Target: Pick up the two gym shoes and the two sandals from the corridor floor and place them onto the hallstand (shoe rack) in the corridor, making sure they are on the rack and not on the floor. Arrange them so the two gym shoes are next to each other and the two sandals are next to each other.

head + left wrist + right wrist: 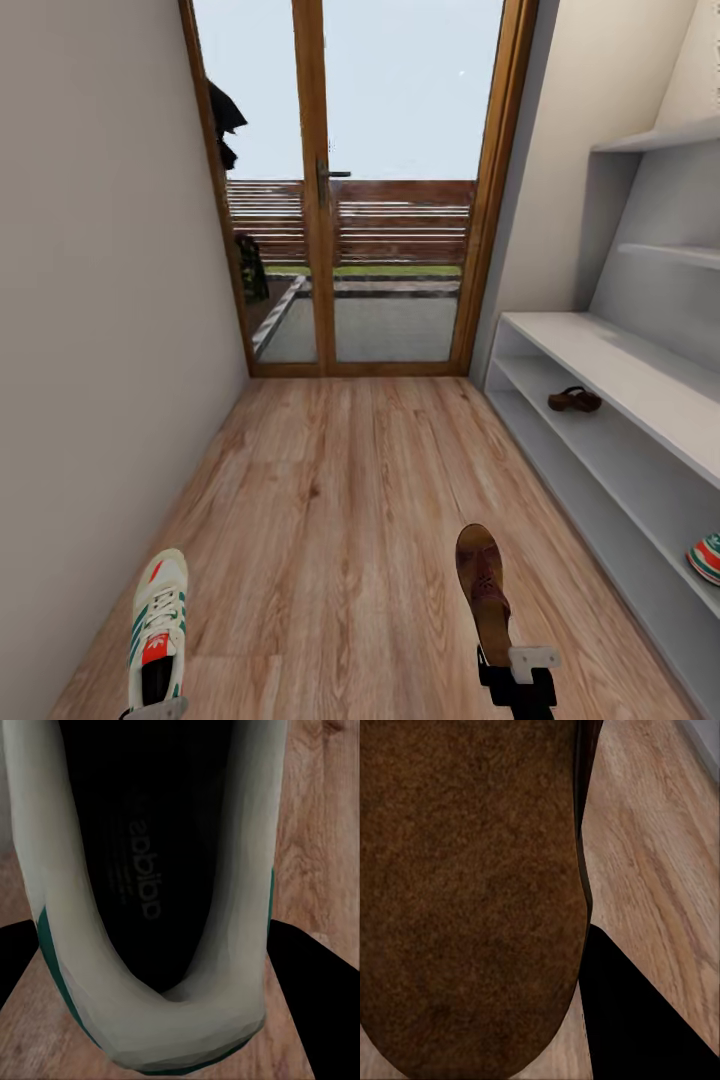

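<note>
Nearest, the left tool [155, 712] grasps a gym shoe [158, 625] by its heel and the right tool [518, 672] grasps a sandal [484, 585], both over the corridor floor [330, 500], while farther right the hallstand [600, 350] holds the second sandal [574, 399] and second gym shoe [706, 558].

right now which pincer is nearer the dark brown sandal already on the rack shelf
Right. The right pincer, gripping the other sandal, sits nearer the shelved dark brown sandal; the left pincer is by the left wall.
</note>
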You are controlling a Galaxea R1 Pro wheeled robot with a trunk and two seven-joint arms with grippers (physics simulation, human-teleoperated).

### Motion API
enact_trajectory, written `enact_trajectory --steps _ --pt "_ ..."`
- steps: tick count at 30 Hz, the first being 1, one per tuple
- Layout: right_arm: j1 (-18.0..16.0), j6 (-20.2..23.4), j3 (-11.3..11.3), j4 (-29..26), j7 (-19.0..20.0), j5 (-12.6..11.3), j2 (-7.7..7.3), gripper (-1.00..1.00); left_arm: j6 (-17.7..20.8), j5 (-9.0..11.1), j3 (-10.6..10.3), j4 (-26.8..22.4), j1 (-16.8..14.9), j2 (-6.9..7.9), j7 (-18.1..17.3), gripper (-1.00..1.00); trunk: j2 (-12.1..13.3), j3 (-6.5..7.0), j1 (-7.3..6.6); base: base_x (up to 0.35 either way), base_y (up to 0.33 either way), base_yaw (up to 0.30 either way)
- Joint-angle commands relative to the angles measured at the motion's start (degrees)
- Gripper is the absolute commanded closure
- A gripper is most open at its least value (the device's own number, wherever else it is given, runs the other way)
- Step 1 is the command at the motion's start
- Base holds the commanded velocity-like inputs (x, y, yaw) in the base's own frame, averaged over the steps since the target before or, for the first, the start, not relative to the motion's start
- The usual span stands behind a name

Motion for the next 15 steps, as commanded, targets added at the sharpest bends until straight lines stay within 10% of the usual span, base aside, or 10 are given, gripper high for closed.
enact_trajectory --steps 1,15 --pt "-0.1 -0.2 -0.5 0.1 0.0 0.4 0.02 1.0 -0.2 -0.5 0.4 0.0 0.0 -0.04 -0.2 1.0 0.0 -0.05 0.02 0.337 0.0 -0.186" --pt "0.0 -0.2 -0.5 0.1 0.0 0.4 0.02 1.0 -0.2 -0.5 0.4 0.0 0.0 -0.04 -0.2 1.0 0.0 -0.05 0.02 0.336 0.048 -0.249"
